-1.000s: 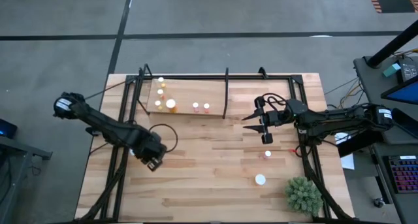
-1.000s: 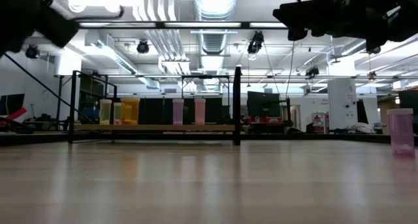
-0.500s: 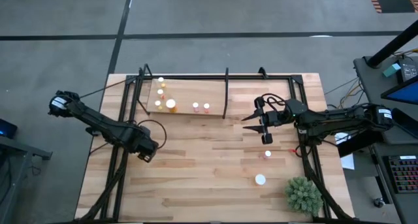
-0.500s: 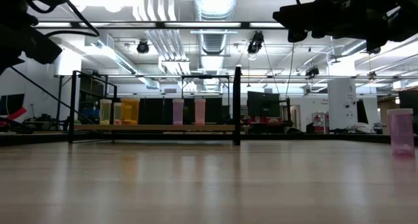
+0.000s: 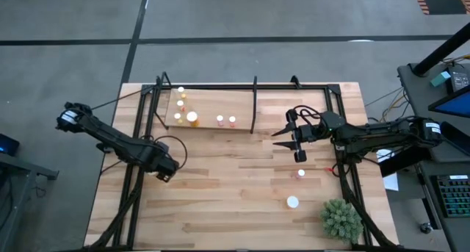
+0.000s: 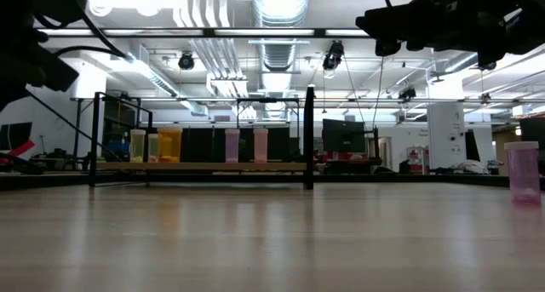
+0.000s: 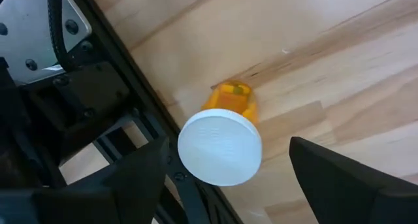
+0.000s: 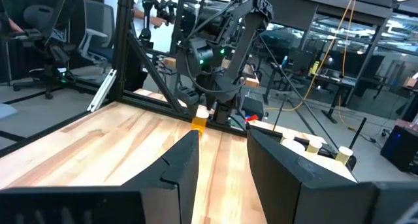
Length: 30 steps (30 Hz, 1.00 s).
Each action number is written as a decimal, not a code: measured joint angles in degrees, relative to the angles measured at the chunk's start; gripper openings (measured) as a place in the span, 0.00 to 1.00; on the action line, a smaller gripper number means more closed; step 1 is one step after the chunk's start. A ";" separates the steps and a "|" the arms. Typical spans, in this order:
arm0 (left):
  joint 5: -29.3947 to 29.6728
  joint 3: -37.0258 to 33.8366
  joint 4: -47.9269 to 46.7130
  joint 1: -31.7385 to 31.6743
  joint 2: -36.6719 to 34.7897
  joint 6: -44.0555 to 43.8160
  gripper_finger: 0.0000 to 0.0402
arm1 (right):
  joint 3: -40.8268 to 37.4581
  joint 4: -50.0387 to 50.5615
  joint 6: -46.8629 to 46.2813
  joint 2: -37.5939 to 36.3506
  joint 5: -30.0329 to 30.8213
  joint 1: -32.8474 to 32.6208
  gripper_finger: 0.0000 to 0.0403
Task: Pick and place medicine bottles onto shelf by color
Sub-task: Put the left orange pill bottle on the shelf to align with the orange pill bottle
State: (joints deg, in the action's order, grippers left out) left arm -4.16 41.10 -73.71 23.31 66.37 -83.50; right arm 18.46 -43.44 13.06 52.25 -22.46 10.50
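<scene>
Below, left hand (image 7: pixel 222 178) open, orange bottle (image 7: pixel 225 136) between fingers

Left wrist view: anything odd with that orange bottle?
Slightly: the orange bottle stands upright, alone beside the black frame at the table's left side, between the left tool's open fingers, untouched. Nothing looks tipped.
</scene>
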 joint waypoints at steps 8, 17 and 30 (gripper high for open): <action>0.20 -0.15 0.70 -0.02 4.71 -0.26 0.75 | 0.00 -0.02 0.00 0.00 0.00 -0.02 0.30; 0.24 1.94 8.40 -0.04 10.15 2.03 0.74 | -0.02 -0.07 -0.05 0.00 0.00 -0.02 0.30; 0.04 1.80 9.22 -0.04 10.77 3.98 0.49 | -0.02 -0.07 -0.44 0.00 0.00 -0.04 0.30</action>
State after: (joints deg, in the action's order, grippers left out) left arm -4.12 42.90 -64.49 23.27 77.14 -79.52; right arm 18.44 -43.51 12.62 52.25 -22.46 10.46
